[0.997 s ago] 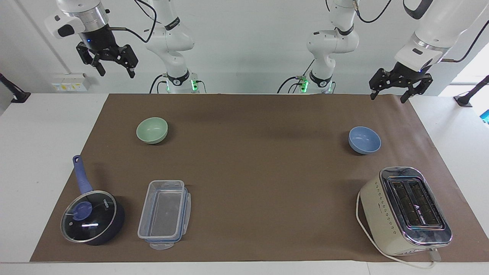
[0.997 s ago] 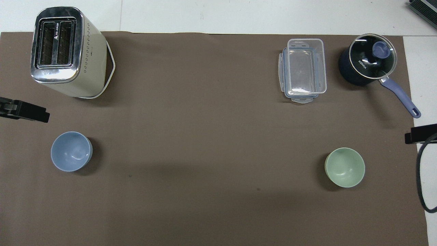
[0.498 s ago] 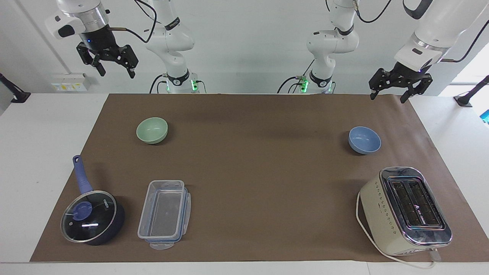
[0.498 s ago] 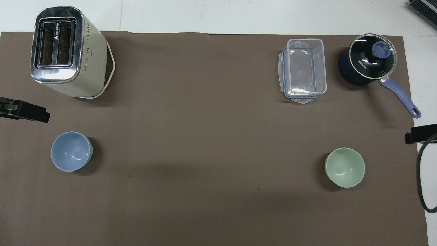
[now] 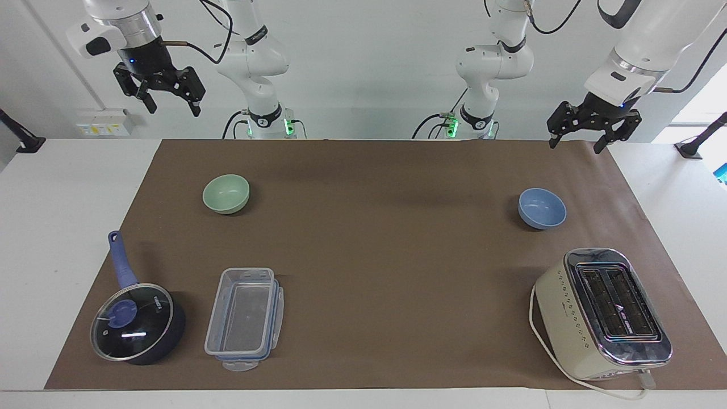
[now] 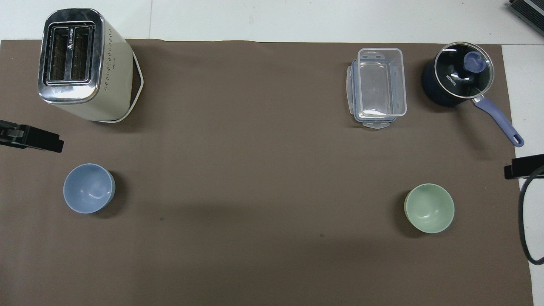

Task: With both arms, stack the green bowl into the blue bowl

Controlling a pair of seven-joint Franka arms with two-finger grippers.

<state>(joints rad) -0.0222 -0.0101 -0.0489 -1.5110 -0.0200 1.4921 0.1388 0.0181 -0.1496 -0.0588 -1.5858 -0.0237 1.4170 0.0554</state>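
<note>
You are looking at the green bowl (image 5: 226,193), which is sitting upright and holding nothing on the brown mat (image 5: 375,250) toward the right arm's end of the table (image 5: 68,187). The blue bowl (image 5: 542,208) is resting upright and likewise holding nothing toward the left arm's end, well apart from the green one; both are lying at about the same depth, nearer to the robots than the other items. Farther from the robots than the green bowl, a clear plastic container (image 5: 243,318) is standing open with nothing inside, seated on its blue-edged lid. Just beside it, toward the right arm's end, a dark blue saucepan (image 5: 136,324) is sitting under a glass lid; you cannot tell what it contains. Farther from the robots than the blue bowl, a cream toaster (image 5: 602,315) is showing two vacant slots. The right gripper (image 5: 168,106) is hanging high over the table at its own end, jaws released, grasping nothing. The left gripper (image 5: 575,144) is hovering over the mat at its own end, jaws spread wide and gripping nothing
</note>
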